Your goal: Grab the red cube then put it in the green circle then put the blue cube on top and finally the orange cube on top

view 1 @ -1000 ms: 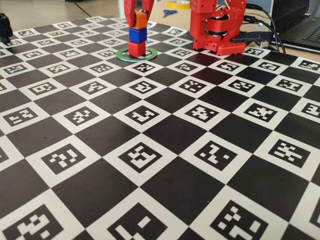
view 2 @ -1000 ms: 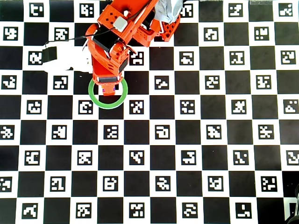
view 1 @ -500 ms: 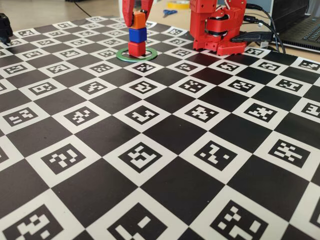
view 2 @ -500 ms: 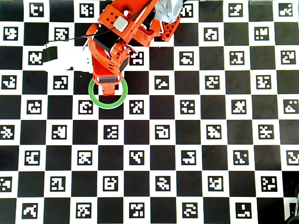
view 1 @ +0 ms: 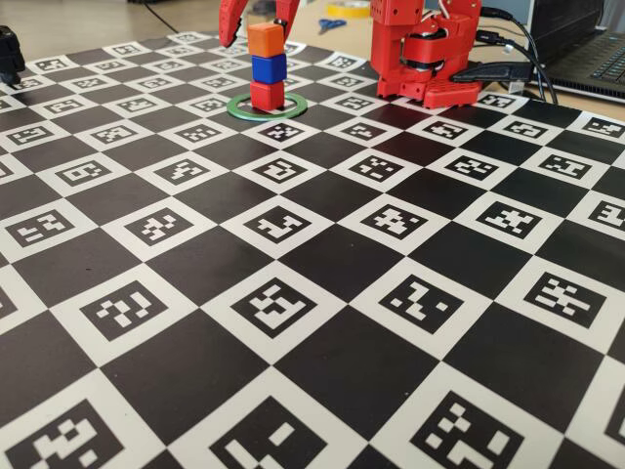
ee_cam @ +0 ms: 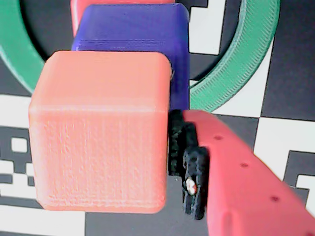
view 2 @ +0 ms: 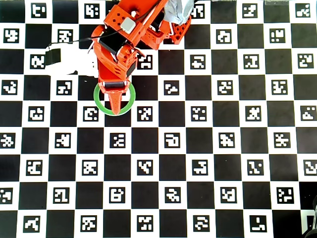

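Observation:
Inside the green circle [view 1: 295,106] the red cube [view 1: 267,94] stands at the bottom, the blue cube [view 1: 269,67] on it and the orange cube [view 1: 265,40] on top. My gripper [view 1: 258,27] is open, its red fingers spread to either side of the orange cube with a gap on one side only. The wrist view looks down the stack: orange cube [ee_cam: 101,132] nearest, blue cube [ee_cam: 142,34] below it, a sliver of red cube [ee_cam: 78,10], the green circle [ee_cam: 236,64], and one finger [ee_cam: 241,182] at the right. From overhead the gripper [view 2: 115,96] hides the cubes above the green circle [view 2: 99,104].
The stack stands on a black-and-white checkered marker mat [view 1: 312,293]. The arm's red base [view 1: 425,54] stands just right of the stack. A laptop [view 1: 596,59] with cables lies at the far right, scissors [view 1: 332,24] beyond the mat, a black object [view 1: 8,54] at the far left.
The gripper was shut on the orange cube atop the stack; it has opened wide and risen slightly. The orange cube stays on the blue cube.

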You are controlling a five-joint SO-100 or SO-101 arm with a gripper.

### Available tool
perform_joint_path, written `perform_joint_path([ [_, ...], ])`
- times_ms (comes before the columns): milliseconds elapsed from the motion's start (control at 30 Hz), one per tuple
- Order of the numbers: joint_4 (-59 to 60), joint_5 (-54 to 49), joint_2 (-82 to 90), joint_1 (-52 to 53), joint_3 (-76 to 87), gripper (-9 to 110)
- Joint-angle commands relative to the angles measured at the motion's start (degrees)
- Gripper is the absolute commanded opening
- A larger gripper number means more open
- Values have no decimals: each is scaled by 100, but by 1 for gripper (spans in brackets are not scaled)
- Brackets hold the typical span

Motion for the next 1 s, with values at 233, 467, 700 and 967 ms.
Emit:
perform_joint_path([
  [233,396,-18,475,44,-237,49],
  [467,694,-53,756,44,-413,50],
  [700,1099,-132,1213,35,-606,50],
  [967,1292,-167,1854,-97,-756,49],
])
